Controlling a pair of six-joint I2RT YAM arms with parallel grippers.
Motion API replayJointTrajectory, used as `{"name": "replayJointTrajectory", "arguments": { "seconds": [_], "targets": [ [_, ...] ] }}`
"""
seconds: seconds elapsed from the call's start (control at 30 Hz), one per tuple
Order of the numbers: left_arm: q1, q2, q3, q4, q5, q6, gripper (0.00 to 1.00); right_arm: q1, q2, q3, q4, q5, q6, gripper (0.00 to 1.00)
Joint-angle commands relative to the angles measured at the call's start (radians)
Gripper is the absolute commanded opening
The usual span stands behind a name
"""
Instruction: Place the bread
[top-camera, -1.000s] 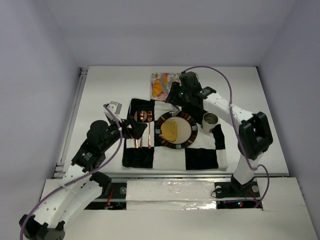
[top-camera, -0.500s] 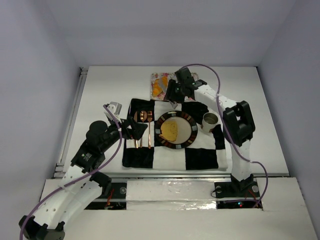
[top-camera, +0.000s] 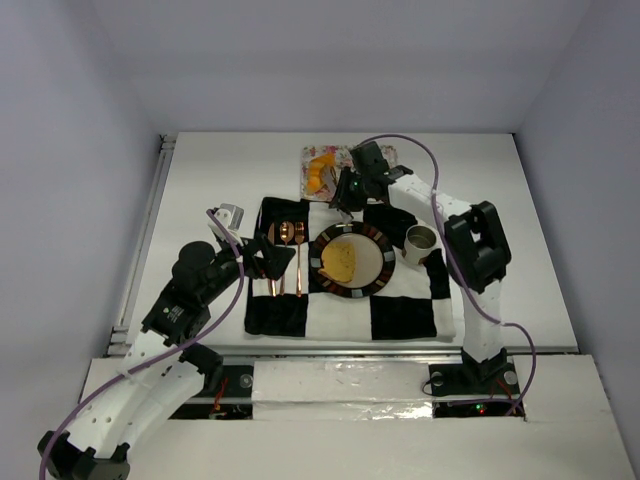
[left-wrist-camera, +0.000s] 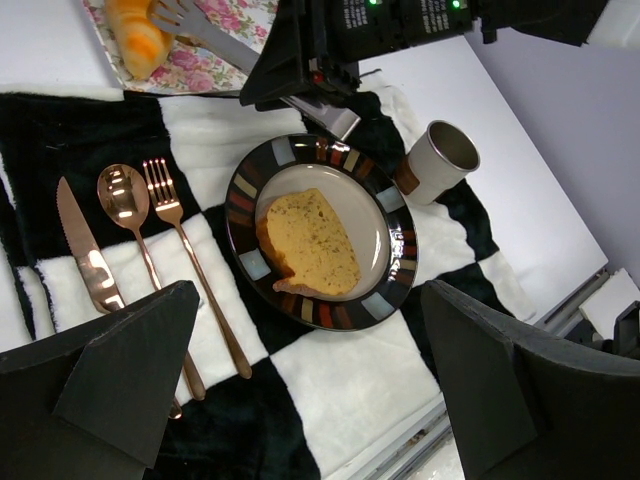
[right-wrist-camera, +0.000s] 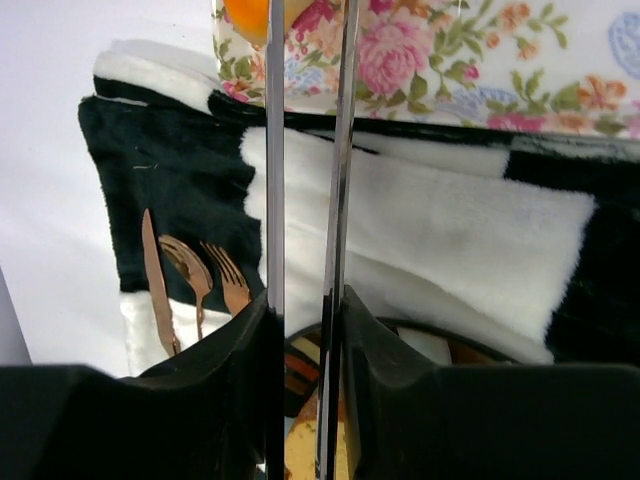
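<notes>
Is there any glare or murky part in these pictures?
Left wrist view: bright glare on the spoon; the fingers of the left hand are dark, nearly without detail. Right wrist view: the right hand is a black mass, the flowered napkin bright beyond. Top view: even light, soft shadows.

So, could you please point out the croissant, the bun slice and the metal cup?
croissant (left-wrist-camera: 138, 38): left wrist view, middle of its orange body.
bun slice (left-wrist-camera: 312, 240): left wrist view, centre of its top face.
metal cup (left-wrist-camera: 432, 170): left wrist view, its outer side wall.
</notes>
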Motion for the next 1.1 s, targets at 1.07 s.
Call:
{"name": "replayJointTrajectory", "arguments": {
  "seconds": [1.07],
  "targets": [
    [-0.004, -0.002, 0.012, 0.03, -0.028, 0.009, 0.94, 0.052, -1.219, -0.934, -0.327, -0.122, 0.034, 0.28]
  ]
}}
